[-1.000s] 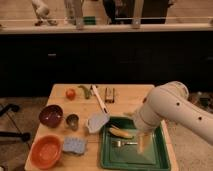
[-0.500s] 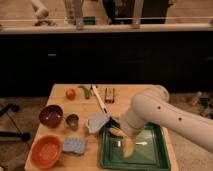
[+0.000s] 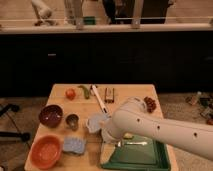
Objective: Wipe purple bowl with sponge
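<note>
The purple bowl [image 3: 51, 115] stands at the left of the wooden table [image 3: 130, 95], dark maroon with a lighter inside. The sponge [image 3: 74, 145], a flat pale blue-grey pad, lies near the front edge, below and to the right of the bowl, next to the orange bowl [image 3: 46, 151]. My white arm reaches in from the right across the green tray. My gripper [image 3: 105, 134] is at the arm's end, over the tray's left edge, just right of the sponge and not touching it. It is well right of the purple bowl.
A small dark metal cup [image 3: 72, 120] stands between the purple bowl and a blue-grey scoop [image 3: 94, 123] with a long white handle. The green tray [image 3: 135, 156] holds a fork [image 3: 132, 143]. A tomato [image 3: 70, 93], green pepper [image 3: 85, 91], snack bar [image 3: 109, 94] and grapes [image 3: 150, 103] lie at the back.
My arm has swung left across the green tray, bringing the gripper from over the tray's middle to its left edge, close to the scoop and the sponge. The objects have not moved.
</note>
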You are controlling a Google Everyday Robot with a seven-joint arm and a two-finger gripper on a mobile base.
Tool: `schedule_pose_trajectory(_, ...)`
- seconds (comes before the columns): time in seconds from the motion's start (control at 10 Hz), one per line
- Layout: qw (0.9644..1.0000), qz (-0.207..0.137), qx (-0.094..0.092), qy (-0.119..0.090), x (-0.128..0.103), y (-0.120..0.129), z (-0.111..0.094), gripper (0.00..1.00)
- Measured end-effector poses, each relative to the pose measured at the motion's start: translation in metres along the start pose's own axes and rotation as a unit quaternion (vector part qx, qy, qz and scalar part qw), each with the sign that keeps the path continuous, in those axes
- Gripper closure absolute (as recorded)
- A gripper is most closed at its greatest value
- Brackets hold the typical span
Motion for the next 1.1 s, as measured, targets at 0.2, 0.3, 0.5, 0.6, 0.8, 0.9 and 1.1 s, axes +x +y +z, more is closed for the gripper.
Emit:
schedule_pose_trajectory(0.2, 0.9998, 0.002, -0.012, -0.014, -0.021, 0.005, 0.023, 0.06)
schedule_pose_trajectory(0.3, 0.9998, 0.002, -0.014, -0.015, -0.022, 0.005, 0.025, 0.06)
schedule_pose_trajectory(0.5, 0.9998, 0.004, -0.013, -0.015, -0.021, 0.005, 0.024, 0.06)
schedule_pose_trajectory(0.6, 0.9998, 0.003, -0.013, -0.015, -0.022, 0.005, 0.025, 0.06)
schedule_pose_trajectory(0.8, 0.9998, 0.006, -0.009, -0.018, -0.021, 0.005, 0.023, 0.06)
schedule_pose_trajectory(0.9, 0.9996, 0.015, -0.002, -0.022, -0.017, 0.007, 0.022, 0.06)
schedule_pose_trajectory(1.1, 0.9995, 0.016, -0.002, -0.026, -0.021, 0.010, 0.026, 0.06)
